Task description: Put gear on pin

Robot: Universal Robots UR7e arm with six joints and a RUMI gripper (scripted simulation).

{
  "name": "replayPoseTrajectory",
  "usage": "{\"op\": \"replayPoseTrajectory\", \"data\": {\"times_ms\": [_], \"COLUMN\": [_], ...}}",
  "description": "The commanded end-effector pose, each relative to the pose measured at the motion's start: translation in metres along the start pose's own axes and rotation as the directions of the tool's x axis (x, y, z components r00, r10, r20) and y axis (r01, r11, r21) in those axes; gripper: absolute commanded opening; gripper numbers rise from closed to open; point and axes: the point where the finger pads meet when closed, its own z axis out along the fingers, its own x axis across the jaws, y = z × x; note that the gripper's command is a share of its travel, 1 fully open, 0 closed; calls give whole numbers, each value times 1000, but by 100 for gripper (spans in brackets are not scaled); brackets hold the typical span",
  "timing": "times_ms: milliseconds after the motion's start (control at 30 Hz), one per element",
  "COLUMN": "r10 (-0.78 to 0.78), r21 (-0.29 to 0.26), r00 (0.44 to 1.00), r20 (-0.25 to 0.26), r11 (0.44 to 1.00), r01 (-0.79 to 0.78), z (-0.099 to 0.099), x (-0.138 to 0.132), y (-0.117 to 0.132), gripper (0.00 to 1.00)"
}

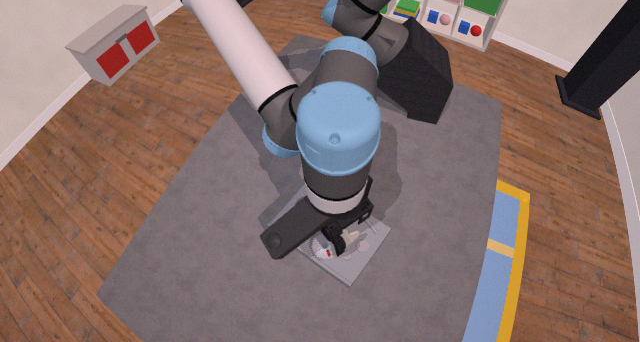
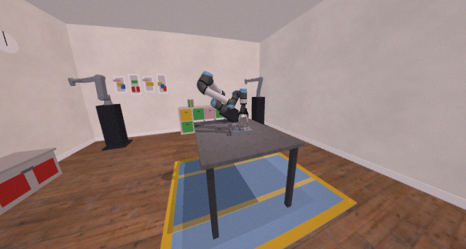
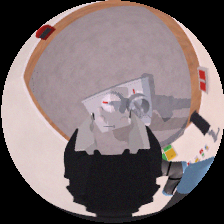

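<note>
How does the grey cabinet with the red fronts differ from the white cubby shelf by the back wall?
The cabinet is grey with two red fronts. The shelf is white, with yellow, green and pink bins. The cabinet stands by the left wall, and the shelf stands against the back wall. Both sit on the wood floor.

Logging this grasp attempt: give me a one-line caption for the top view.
Top view: gripper, fingers half open, low over the red-arrow gear on the grey base plate.
</note>
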Motion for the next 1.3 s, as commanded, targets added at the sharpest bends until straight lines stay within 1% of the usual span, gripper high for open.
{"op": "replayPoseTrajectory", "data": {"times_ms": [0, 633, 1267], "r10": [0, 0, 1], "r21": [1, 1, 0], "r00": [1000, 1000, 1000], "r20": [1, 1, 0], "r11": [1000, 1000, 1000], "r01": [0, 0, -1], "z": [-1, 1, 16], "x": [0, 0, 0], "y": [0, 0, 0], "gripper": [53, 53, 53]}}
